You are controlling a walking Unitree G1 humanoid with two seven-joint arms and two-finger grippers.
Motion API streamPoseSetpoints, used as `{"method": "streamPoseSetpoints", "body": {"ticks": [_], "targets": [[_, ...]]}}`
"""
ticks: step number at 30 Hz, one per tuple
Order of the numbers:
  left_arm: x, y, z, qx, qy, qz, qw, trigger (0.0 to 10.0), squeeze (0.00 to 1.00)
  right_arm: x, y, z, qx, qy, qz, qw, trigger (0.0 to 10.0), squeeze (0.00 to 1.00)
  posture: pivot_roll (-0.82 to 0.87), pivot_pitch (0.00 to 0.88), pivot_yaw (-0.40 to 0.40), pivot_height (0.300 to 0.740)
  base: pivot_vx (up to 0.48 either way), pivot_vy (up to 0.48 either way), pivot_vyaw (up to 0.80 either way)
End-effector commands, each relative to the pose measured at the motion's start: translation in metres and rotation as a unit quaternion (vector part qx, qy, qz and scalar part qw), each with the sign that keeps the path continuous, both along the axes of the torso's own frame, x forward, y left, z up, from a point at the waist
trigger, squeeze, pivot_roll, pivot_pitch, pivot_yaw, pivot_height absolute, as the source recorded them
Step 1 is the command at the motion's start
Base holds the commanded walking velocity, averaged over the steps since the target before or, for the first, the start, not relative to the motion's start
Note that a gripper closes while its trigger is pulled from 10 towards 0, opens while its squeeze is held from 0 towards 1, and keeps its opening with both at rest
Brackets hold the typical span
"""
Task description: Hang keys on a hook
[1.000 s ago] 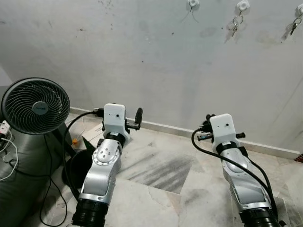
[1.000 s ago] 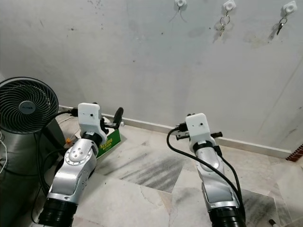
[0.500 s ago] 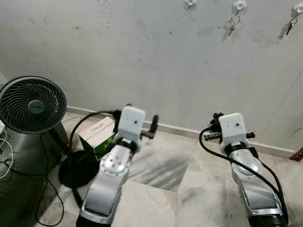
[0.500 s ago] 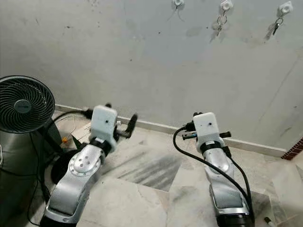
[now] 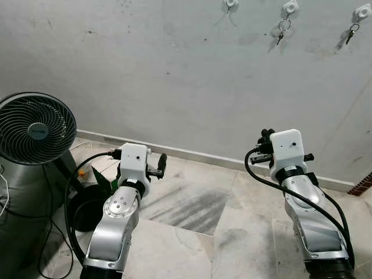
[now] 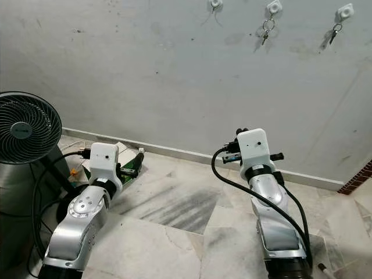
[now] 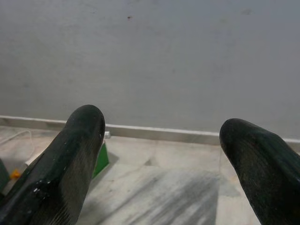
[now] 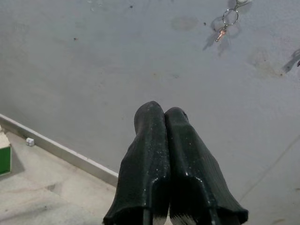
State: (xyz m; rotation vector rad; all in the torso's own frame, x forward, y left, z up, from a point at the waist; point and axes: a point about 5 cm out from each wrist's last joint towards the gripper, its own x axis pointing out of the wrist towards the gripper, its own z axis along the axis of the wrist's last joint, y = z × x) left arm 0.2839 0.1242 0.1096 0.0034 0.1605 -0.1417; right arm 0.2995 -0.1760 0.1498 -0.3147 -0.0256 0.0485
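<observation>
Three white hooks sit high on the grey wall: the left hook (image 5: 231, 3) looks bare, the middle hook (image 5: 290, 7) carries a key ring with keys (image 5: 281, 32), and the right hook (image 5: 362, 11) carries another key set (image 5: 349, 35). My left gripper (image 7: 161, 126) is open, held low over the floor and pointing at the wall, with nothing between its fingers (image 7: 79, 140). My right gripper (image 8: 161, 115) is shut, its fingers pressed together with nothing seen in them. It points up at the wall below the middle keys (image 8: 224, 26) and is raised at the right (image 5: 266, 135).
A black standing fan (image 5: 36, 129) stands at the left with cables on the floor around its base. A green and white box (image 6: 129, 165) lies by the skirting board. Marble floor tiles run up to the wall. A red brick edge (image 5: 363, 185) shows at far right.
The camera has shifted. My left arm has dropped lower and moved back to the left since half a second ago. The right arm holds about the same pose.
</observation>
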Motion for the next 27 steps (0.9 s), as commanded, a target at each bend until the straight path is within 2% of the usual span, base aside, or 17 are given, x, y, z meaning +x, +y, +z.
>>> {"method": "streamPoseSetpoints", "body": {"ticks": [1, 7, 10, 18, 27], "targets": [[0.001, 0.003, -0.001, -0.007, -0.003, 0.002, 1.0, 10.0, 0.0, 0.0, 0.003, 0.009, 0.005, -0.014, 0.008, 1.0, 10.0, 0.0, -0.07, 0.016, -0.011, 0.74, 0.0, 0.0, 0.0], [0.005, -0.003, 0.01, -0.04, -0.022, -0.009, 0.999, 10.0, 0.0, 0.003, 0.008, 0.013, 0.007, -0.016, 0.021, 1.0, 10.0, 0.0, -0.07, 0.019, -0.01, 0.74, 0.0, 0.0, -0.07], [0.006, -0.003, 0.011, -0.036, -0.027, -0.012, 0.999, 10.0, 0.0, 0.003, 0.008, 0.013, 0.009, -0.014, 0.02, 1.0, 10.0, 0.0, -0.07, 0.02, -0.008, 0.74, 0.0, 0.0, -0.35], [0.009, -0.001, 0.015, -0.041, -0.033, -0.016, 0.998, 10.0, 0.0, 0.0, 0.01, 0.013, 0.011, -0.014, 0.023, 1.0, 10.0, 0.0, -0.07, 0.034, 0.001, 0.74, 0.293, 0.0, -0.06], [0.009, -0.001, 0.015, -0.044, -0.031, -0.015, 0.998, 10.0, 0.0, -0.001, 0.014, 0.013, 0.007, -0.014, 0.035, 0.999, 10.0, 0.0, -0.07, 0.045, 0.004, 0.74, 0.318, 0.268, 0.0]]}}
